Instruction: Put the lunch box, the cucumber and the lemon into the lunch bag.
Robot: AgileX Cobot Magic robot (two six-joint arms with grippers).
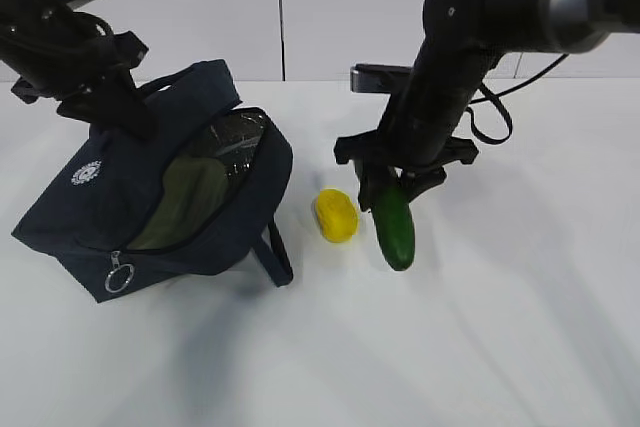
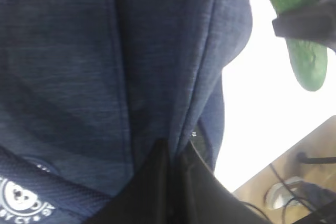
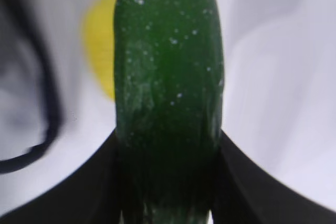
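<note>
White tabletop [image 1: 500, 347], navy lunch bag [image 1: 90, 212] lying open at left, yellow lemon [image 1: 336, 215] just right of it

Lunch bag [image 1: 215, 172] mouth open; lemon [image 1: 336, 215] beside path.

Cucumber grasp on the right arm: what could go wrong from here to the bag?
1. The right gripper holds the cucumber near one end, so most of it hangs below the jaws; it may swing or slip in transit.
2. The lemon lies close beside the cucumber; a low sweep toward the lunch bag could knock it rolling.
3. The left gripper pinches only the bag's fabric; if that slips, the opening may sag shut.
</note>
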